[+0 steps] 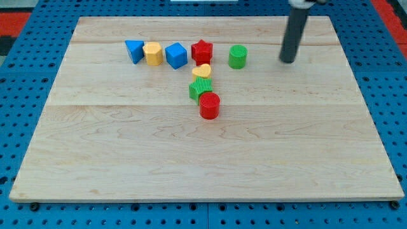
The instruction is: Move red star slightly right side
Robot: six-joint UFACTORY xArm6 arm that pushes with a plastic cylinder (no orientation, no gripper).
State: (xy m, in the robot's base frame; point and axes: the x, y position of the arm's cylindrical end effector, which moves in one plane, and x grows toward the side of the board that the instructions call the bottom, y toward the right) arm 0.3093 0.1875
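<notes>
The red star (201, 51) sits near the top middle of the wooden board, just right of a blue cube (176, 56) and left of a green cylinder (237, 56). A yellow heart (201, 71) lies right below the star. My tip (288, 61) is at the view's upper right, well to the right of the green cylinder and apart from every block.
A blue triangle (134, 50) and a yellow hexagon (152, 54) stand left of the blue cube. A green block (200, 88) and a red cylinder (209, 105) sit below the yellow heart. The board (203, 152) rests on a blue pegboard.
</notes>
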